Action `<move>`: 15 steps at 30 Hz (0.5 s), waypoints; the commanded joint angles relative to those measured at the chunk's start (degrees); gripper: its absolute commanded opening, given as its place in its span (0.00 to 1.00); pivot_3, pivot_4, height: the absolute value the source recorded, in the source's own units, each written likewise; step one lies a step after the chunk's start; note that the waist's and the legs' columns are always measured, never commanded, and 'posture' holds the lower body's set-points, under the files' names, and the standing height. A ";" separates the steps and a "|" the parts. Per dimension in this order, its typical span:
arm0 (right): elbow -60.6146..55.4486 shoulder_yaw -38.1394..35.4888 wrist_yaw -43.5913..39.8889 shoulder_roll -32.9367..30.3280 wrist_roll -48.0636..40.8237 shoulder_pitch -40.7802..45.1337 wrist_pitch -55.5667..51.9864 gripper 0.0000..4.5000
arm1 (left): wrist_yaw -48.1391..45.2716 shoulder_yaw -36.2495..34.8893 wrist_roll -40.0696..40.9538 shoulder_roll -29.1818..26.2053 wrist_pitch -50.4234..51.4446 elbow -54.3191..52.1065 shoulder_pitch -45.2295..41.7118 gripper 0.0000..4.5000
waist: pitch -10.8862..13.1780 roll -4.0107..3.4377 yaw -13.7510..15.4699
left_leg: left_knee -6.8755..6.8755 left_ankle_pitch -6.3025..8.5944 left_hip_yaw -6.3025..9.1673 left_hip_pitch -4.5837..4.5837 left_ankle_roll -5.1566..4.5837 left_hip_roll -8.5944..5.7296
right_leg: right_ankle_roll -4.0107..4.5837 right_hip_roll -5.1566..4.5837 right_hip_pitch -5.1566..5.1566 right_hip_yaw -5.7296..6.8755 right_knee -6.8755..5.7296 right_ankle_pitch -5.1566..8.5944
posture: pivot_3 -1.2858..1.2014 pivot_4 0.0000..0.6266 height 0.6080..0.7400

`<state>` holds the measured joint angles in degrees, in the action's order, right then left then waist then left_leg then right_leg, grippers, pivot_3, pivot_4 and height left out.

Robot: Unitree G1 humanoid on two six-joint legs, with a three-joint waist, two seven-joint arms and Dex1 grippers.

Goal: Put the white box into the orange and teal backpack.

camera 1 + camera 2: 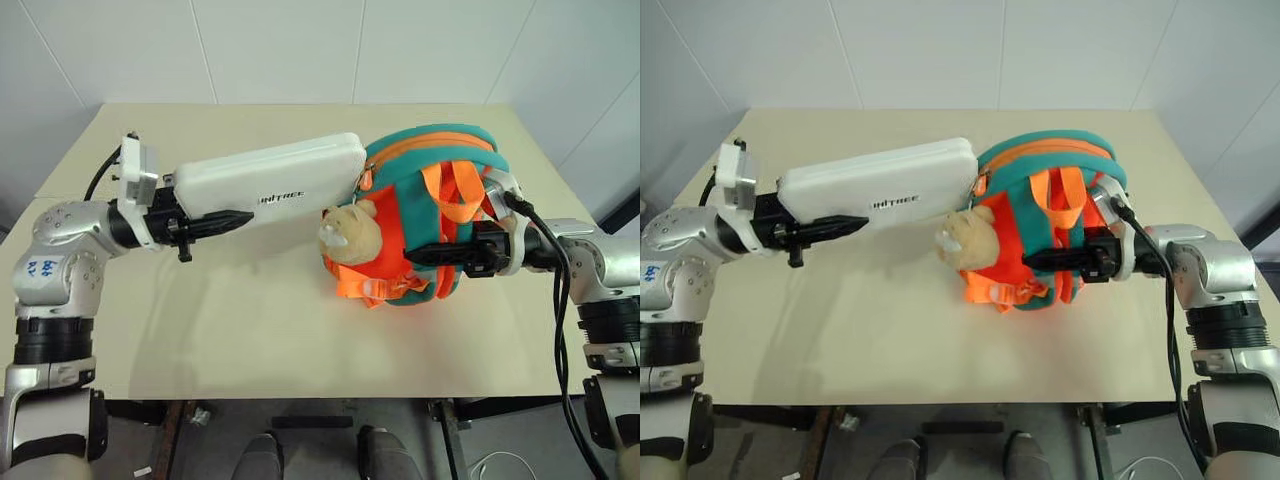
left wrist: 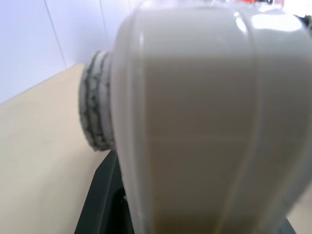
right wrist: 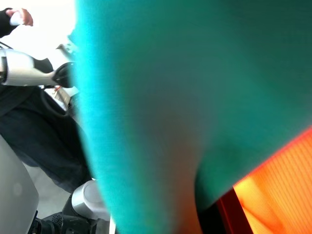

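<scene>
Beige table (image 1: 250, 330): near half bare, free passage between the two arms. Far strip behind white box (image 1: 270, 175) also bare.
White box held aloft by left gripper (image 1: 215, 222), spans from gripper to orange and teal backpack (image 1: 425, 215); far end at backpack's teal rim, blocks straight path across mid-table.
Backpack bulks on right side, clamped by right gripper (image 1: 425, 256). Plush animal (image 1: 348, 235) and orange loops (image 1: 455, 190) crowd its front face.
Wall close behind table's far edge.

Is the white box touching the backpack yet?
Touching. In the left eye view the white box has its far end against the orange and teal backpack at the zipper.
</scene>
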<state>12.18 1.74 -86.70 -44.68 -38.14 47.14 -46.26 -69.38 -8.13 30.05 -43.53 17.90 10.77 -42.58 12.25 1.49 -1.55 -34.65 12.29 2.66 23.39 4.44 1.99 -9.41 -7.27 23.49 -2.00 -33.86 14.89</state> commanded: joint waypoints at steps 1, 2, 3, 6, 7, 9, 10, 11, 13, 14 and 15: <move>-3.10 -2.71 -1.15 -0.98 -2.85 2.09 -1.41 0.00 | -2.18 2.83 -3.63 -1.23 -1.62 2.53 -2.48 0.29 | 0.00 0.00 -0.01 | 0.00 0.00 0.00 0.00 0.00 0.00 | 0.00 0.00 0.00 0.00 0.00 0.00 | 0.52 0.24 1.00; -3.31 -2.81 -1.11 -1.07 -3.06 2.18 -1.61 0.00 | -2.40 3.45 -4.47 -1.40 -1.62 3.14 -2.96 0.29 | 0.00 0.00 -0.04 | 0.00 0.00 0.00 0.02 0.00 0.00 | 0.00 0.00 0.01 0.00 0.00 0.00 | 0.52 0.24 1.00; -3.30 -2.79 -1.11 -1.10 -3.10 2.42 -1.59 0.00 | -2.85 3.89 -4.92 -1.18 -1.88 3.93 -3.78 0.29 | 0.00 0.00 -0.07 | 0.00 0.00 0.00 0.02 0.00 0.00 | 0.00 0.00 0.02 0.00 -0.01 0.00 | 0.52 0.24 1.00; -2.78 -2.74 -1.05 -0.90 -3.06 3.34 -1.28 0.00 | -4.97 7.72 -8.54 -1.10 -3.22 6.92 -7.89 0.29 | 0.01 0.02 -0.01 | 0.00 0.01 0.00 0.04 -0.02 0.00 | -0.03 0.00 0.06 0.00 -0.04 0.02 | 0.52 0.24 1.00; -2.64 -2.69 -1.08 -0.82 -3.02 3.49 -1.17 0.00 | -5.20 9.16 -10.18 -1.03 -3.56 8.09 -9.49 0.29 | 0.01 0.01 0.00 | -0.02 0.01 0.00 0.09 -0.02 0.00 | -0.03 0.02 0.10 0.00 -0.06 0.02 | 0.52 0.24 1.00; -2.09 -2.35 -1.22 -0.45 -2.67 3.77 -0.64 0.00 | -1.26 13.02 -16.26 -0.08 -3.13 10.97 -14.12 0.29 | 0.01 0.02 0.12 | -0.06 0.01 0.00 0.10 -0.02 0.00 | -0.04 0.01 0.08 0.00 -0.08 0.02 | 0.52 0.24 1.00; -1.79 -2.18 -1.34 -0.27 -2.51 3.92 -0.36 0.00 | -0.01 14.71 -18.75 0.55 -3.55 12.15 -16.14 0.29 | 0.01 0.02 0.15 | -0.09 0.01 0.01 0.11 -0.02 0.00 | -0.06 0.01 0.07 0.00 -0.08 0.01 | 0.52 0.24 1.00; -1.54 -2.08 -1.35 -0.06 -2.39 4.04 -0.15 0.00 | 0.04 15.91 -20.03 1.22 -4.01 13.02 -17.72 0.29 | 0.01 0.02 0.19 | -0.13 0.02 0.01 0.11 -0.04 -0.01 | -0.09 0.01 0.06 0.00 -0.07 -0.01 | 0.52 0.24 1.00; -1.34 -1.94 -1.39 0.21 -2.29 4.13 0.10 0.00 | -1.31 16.47 -19.73 2.92 -4.19 14.31 -19.96 0.29 | 0.01 0.01 0.09 | -0.25 0.05 0.01 0.12 -0.09 -0.01 | -0.12 0.01 0.02 0.00 -0.08 -0.02 | 0.52 0.24 1.00; -1.37 -1.87 -1.31 0.49 -2.27 4.08 0.24 0.00 | -1.55 17.02 -19.72 4.72 -3.91 15.45 -21.99 0.29 | 0.01 0.01 0.07 | -0.28 0.06 0.01 0.14 -0.10 -0.01 | -0.13 0.01 0.01 0.00 -0.07 -0.03 | 0.52 0.24 1.00; -1.45 -1.80 -1.33 0.71 -2.28 3.98 0.39 0.00 | -1.61 17.56 -19.93 6.45 -3.71 16.65 -23.87 0.29 | 0.01 0.01 0.07 | -0.31 0.07 0.01 0.16 -0.10 -0.01 | -0.13 0.01 0.02 0.00 -0.10 -0.03 | 0.52 0.24 1.00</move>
<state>11.51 1.35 -86.73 -44.07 -39.63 50.25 -46.94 -70.81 8.61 10.99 -38.24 14.12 26.19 -63.58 12.27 1.50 -1.49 -34.97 12.36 2.67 23.58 4.34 1.99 -9.54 -7.25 23.53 -2.00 -33.97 14.87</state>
